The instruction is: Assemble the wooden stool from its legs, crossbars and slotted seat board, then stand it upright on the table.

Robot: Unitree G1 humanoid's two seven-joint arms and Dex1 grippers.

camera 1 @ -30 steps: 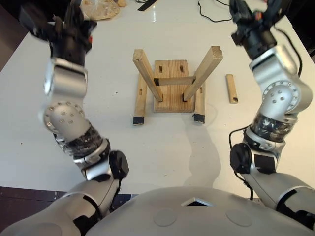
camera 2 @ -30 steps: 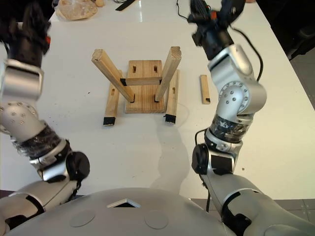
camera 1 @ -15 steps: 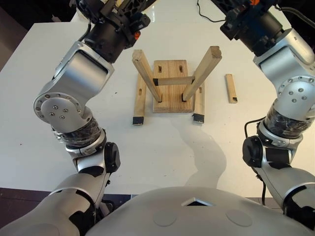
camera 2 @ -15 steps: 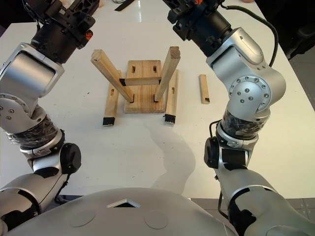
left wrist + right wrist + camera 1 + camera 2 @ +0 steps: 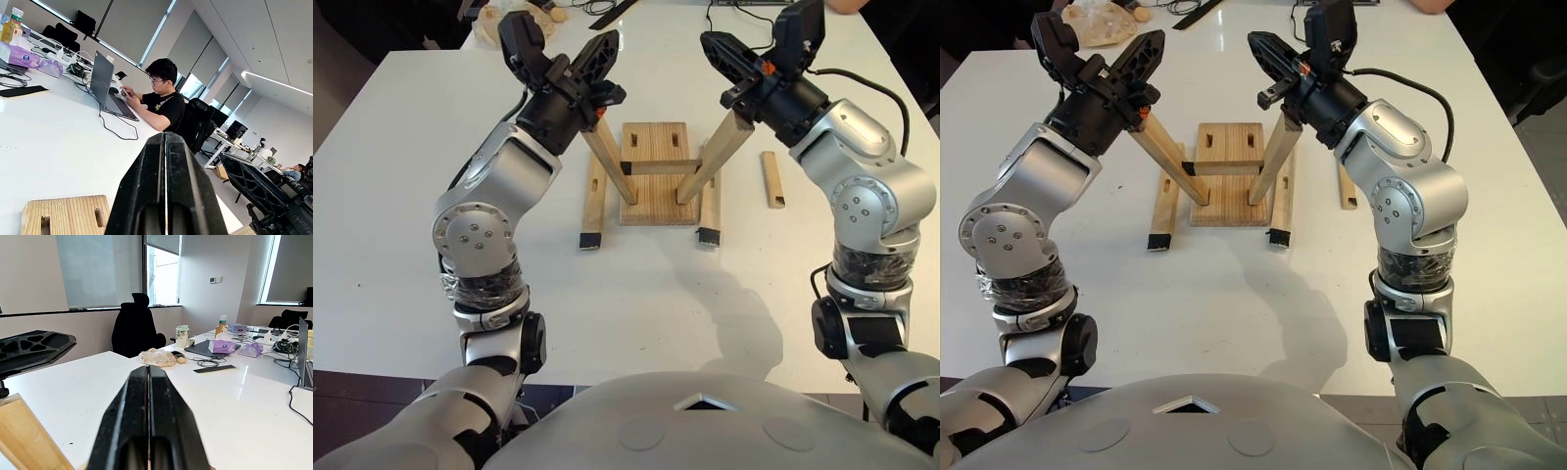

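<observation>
White table (image 5: 391,196) bears stool (image 5: 654,196), left pincer (image 5: 560,37) and right pincer (image 5: 757,29) shut nearby.

Legible text, numbers and signs: none. Bottle (image 5: 11,27) at the far end of the table (image 5: 58,142): it carries a label, but the print is too small to read. Purple packets (image 5: 20,55) beside the bottle: printing indistinct. Small wall panel (image 5: 215,280) near the window: face too small to make out.
</observation>
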